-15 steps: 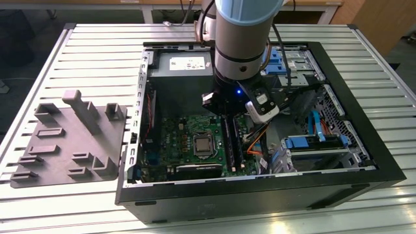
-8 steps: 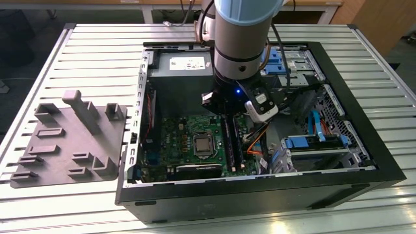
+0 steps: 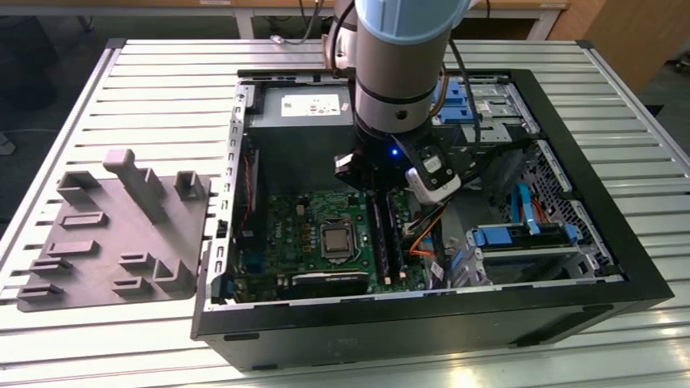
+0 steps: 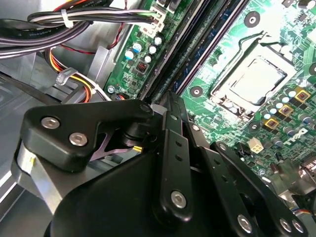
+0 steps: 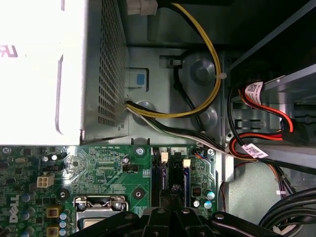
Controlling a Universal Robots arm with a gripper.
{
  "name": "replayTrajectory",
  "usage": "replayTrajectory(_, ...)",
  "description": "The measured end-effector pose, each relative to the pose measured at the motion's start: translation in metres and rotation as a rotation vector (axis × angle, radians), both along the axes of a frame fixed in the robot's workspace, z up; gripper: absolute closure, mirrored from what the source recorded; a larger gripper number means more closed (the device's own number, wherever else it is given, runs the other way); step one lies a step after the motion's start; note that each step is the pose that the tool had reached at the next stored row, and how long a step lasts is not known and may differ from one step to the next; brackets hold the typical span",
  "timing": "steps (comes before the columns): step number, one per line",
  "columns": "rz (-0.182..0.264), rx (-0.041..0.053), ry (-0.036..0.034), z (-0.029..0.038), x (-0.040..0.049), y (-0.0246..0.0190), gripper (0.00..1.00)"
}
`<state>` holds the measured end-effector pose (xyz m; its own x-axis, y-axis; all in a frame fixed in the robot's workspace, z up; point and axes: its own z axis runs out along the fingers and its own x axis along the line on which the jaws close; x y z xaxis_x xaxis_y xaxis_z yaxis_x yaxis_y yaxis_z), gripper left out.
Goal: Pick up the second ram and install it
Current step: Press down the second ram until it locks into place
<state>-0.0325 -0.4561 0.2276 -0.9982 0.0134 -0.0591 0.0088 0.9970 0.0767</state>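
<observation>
One second ram (image 3: 387, 230) lies along its slot.

Claw (image 4: 170, 98) hanging low inside open computer case (image 3: 603, 299), over memory slots (image 3: 386, 234) on motherboard (image 3: 313, 234). Power supply (image 3: 296, 109) boxing in motherboard's far side. Cable bundle (image 4: 74, 19) and orange wires (image 3: 426, 238) crowding strip just beside slots. Drive cage (image 3: 528, 242) blocking beyond wires. CPU socket (image 3: 338, 241) lying flat beside slots, leaving open room above. Grey tray (image 3: 108, 234) sitting on desk (image 3: 161, 73), well apart from case.
</observation>
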Motion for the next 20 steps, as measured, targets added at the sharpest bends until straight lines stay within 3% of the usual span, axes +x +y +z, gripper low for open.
replayTrajectory(20,0.000,-0.0002,0.0001,-0.0085,0.0000,0.0000,0.89)
